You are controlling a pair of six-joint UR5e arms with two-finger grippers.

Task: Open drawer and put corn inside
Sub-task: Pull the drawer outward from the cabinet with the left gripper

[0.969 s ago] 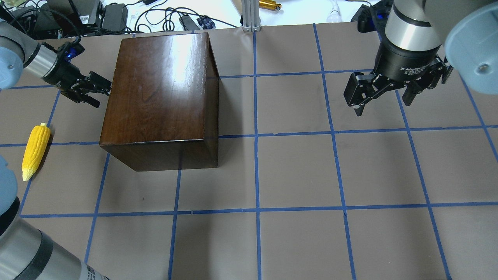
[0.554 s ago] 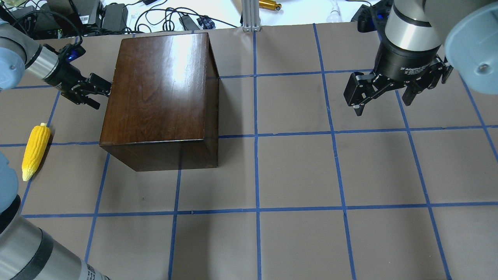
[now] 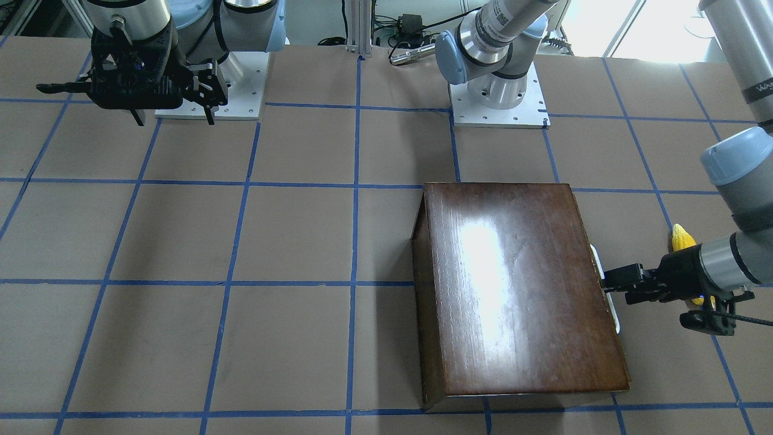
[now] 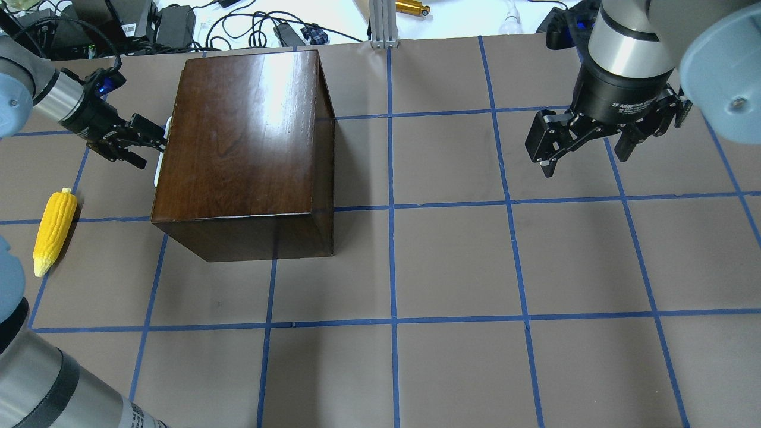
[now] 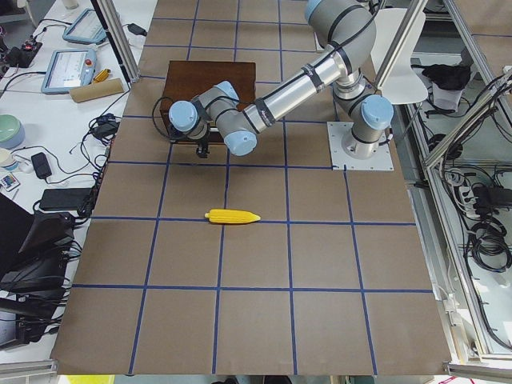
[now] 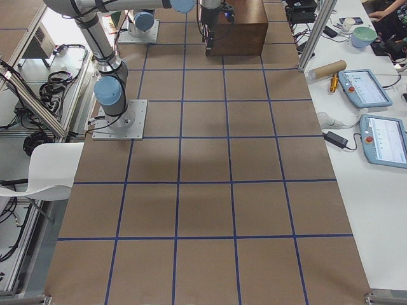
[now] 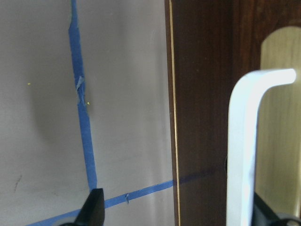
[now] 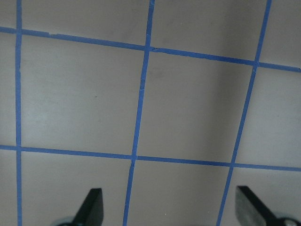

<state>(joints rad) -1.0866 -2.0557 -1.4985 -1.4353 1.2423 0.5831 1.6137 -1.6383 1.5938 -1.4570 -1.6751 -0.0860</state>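
The dark wooden box (image 4: 244, 137) stands left of centre on the table, and it also shows in the front view (image 3: 519, 284). The drawer's dark front (image 7: 202, 117) faces my left gripper (image 4: 153, 147), which is open. The pale pull (image 7: 242, 141) sits between its fingers, close to one fingertip (image 7: 263, 212). The pull shows as a white strip at the box's edge (image 4: 159, 160) (image 3: 610, 302). The yellow corn (image 4: 54, 229) lies on the table left of the box, near my left arm (image 3: 682, 238). My right gripper (image 4: 585, 163) hangs open and empty at the far right.
Cables and power bricks (image 4: 178, 24) lie past the table's far edge, beside an aluminium post (image 4: 380, 24). The arm bases (image 3: 208, 84) stand at the robot's side. The brown table (image 4: 452, 261) carries a grid of blue tape.
My left gripper has drawn a little leftward from the box, and the white pull now shows past the box's left edge. The corn and the right arm have not moved.
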